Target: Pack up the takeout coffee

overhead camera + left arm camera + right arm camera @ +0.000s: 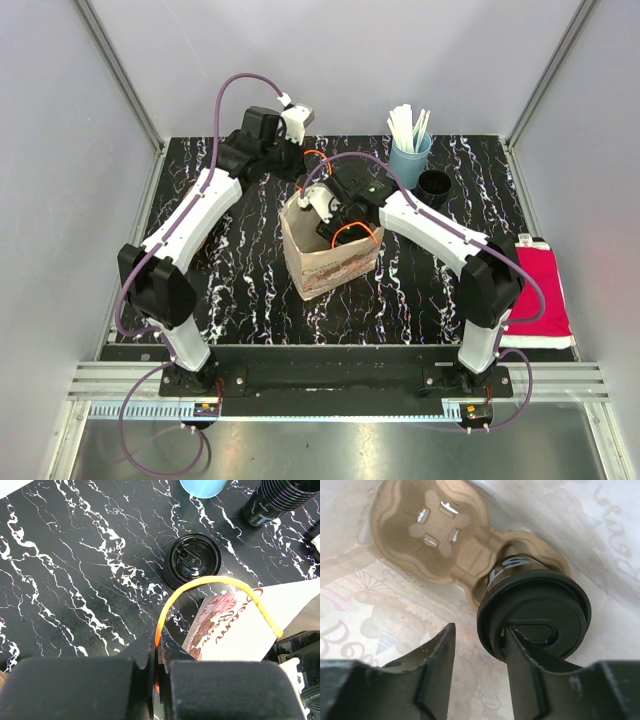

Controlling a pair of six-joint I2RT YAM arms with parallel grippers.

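The right claw (479, 635) hangs inside the paper bag (600, 540) with its fingers apart, one finger crossing the lid of the coffee cup (540, 615). The cup sits upright in one pocket of the pulp carrier (435, 535). The left claw (159, 652) is clamped on the bag's orange handle (210, 582). The bag stands near the middle of the surface (75, 580). The cup looks light and thin-walled, its plastic lid slick and liable to pop, so it is probably best gripped around the body below the rim.
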